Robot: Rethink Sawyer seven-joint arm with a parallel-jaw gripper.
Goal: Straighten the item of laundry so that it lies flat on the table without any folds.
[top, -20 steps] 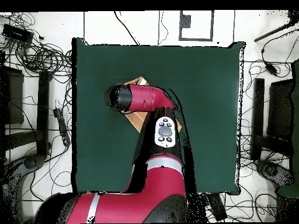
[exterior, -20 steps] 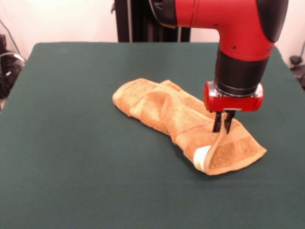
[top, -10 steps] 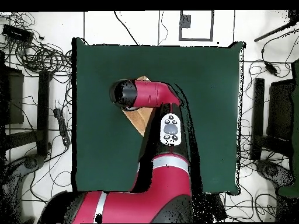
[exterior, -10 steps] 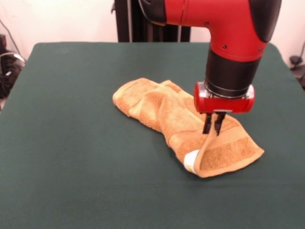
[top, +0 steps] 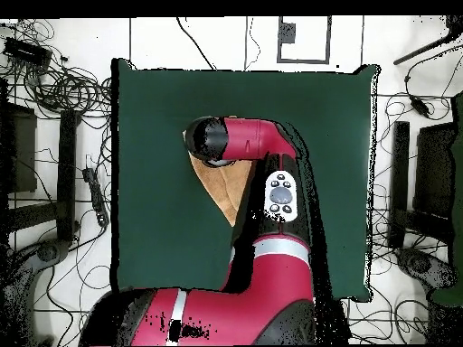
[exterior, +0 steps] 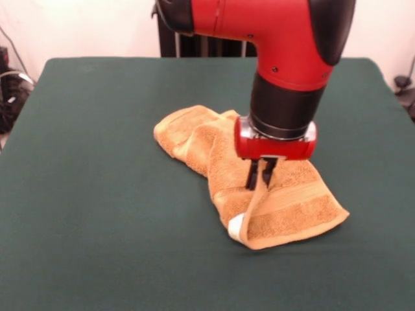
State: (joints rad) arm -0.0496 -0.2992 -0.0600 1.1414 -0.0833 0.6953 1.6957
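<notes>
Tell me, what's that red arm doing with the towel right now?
Hand shut on the towel, pinching a lifted edge. Towel bunched and folded on the green table, not flat. Nothing else in the way.

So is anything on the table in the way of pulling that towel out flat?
Nothing visible is. The gripper is already shut on a fold of the towel, with nothing between them. The green table around the towel shows only bare cloth in the front view. In the overhead view the arm hides part of the towel.
</notes>
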